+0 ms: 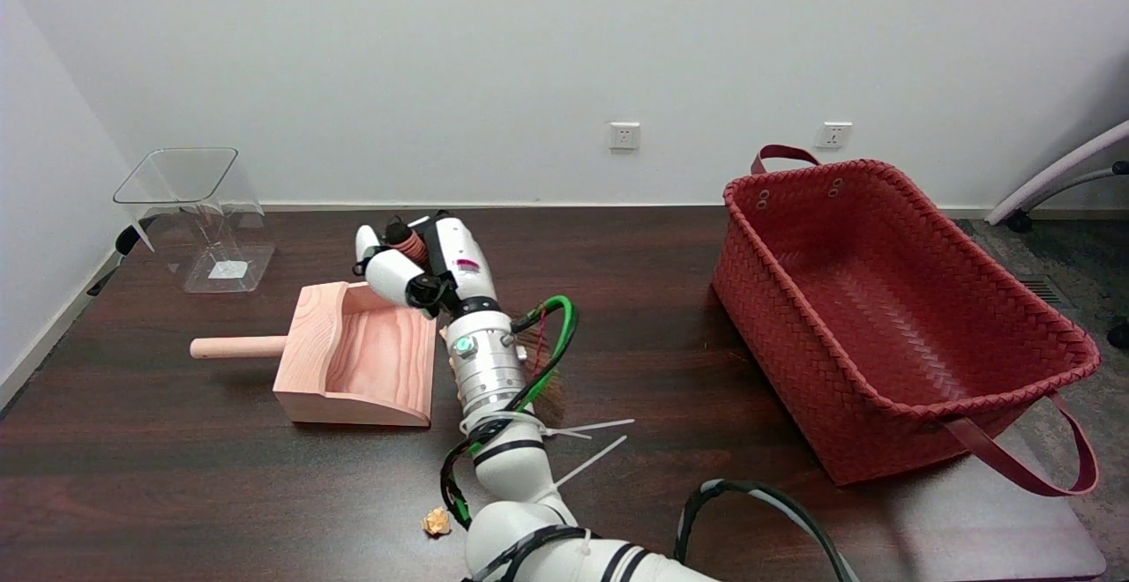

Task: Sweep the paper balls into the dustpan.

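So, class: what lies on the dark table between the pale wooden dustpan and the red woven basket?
In the head view, the robot's white right arm crosses there, between dustpan and basket; behind it show reddish-brown bristles.

The right arm (494, 406) reaches in from the lower right, stretched up and forward; its right hand (414, 264) has fingers (388, 275) curled around a handle.

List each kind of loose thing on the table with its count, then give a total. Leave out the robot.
Wooden dustpan: 1
Paper ball: 1
Red woven basket: 1
Clear plastic container: 1
Brush, mostly hidden behind the arm: 1
Total: 5
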You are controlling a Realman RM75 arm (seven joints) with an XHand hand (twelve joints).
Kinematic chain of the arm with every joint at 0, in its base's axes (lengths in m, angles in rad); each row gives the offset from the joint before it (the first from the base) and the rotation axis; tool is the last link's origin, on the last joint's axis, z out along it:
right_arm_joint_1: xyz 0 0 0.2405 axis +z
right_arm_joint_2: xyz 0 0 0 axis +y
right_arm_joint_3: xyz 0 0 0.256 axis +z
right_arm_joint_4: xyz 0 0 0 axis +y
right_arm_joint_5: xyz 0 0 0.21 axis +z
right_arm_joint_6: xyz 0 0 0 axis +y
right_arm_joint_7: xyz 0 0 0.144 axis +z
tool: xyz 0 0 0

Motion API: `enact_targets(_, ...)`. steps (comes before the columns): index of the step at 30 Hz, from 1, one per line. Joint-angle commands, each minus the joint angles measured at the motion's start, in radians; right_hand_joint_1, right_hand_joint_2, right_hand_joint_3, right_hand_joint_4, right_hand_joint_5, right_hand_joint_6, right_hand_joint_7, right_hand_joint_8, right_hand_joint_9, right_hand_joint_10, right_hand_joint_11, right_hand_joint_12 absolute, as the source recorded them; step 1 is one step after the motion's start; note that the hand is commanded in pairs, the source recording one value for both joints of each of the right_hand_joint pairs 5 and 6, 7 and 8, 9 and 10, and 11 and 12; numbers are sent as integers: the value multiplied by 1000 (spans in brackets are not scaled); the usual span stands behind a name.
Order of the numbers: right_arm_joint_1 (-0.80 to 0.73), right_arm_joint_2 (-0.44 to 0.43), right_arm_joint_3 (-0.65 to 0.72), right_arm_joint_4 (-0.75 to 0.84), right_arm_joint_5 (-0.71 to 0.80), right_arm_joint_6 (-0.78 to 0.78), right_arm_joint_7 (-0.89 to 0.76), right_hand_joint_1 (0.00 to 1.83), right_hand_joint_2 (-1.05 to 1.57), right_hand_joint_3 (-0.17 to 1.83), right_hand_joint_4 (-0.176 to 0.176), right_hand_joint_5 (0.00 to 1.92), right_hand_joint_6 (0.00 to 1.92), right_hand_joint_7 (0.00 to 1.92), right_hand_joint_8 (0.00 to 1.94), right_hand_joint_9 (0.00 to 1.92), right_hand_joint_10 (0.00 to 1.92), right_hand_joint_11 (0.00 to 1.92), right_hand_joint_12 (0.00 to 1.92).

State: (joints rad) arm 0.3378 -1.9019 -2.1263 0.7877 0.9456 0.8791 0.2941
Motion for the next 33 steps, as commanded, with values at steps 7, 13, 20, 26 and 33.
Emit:
enact_targets(7, 105, -65, 1, -123, 1, -26, 218, 722, 1571, 570, 0, 1920, 1920, 1920, 1920, 1920, 1920, 1920, 1920)
enact_targets(13, 146, -66, 7, -130, 5, 9, 317, 695, 1571, 515, 0, 1920, 1920, 1920, 1920, 1920, 1920, 1920, 1920)
enact_targets(20, 193, -84, 14, -204, 9, 28, 485, 660, 1571, 441, 0, 1920, 1920, 1920, 1920, 1920, 1920, 1920, 1920)
enact_targets(26, 223, -98, 15, -252, 10, 40, 615, 630, 1571, 357, 0, 1920, 1920, 1920, 1920, 1920, 1920, 1920, 1920)
enact_targets(33, 210, -99, 15, -223, 8, 136, 670, 611, 1571, 268, 0, 1920, 1920, 1920, 1920, 1920, 1920, 1920, 1920)
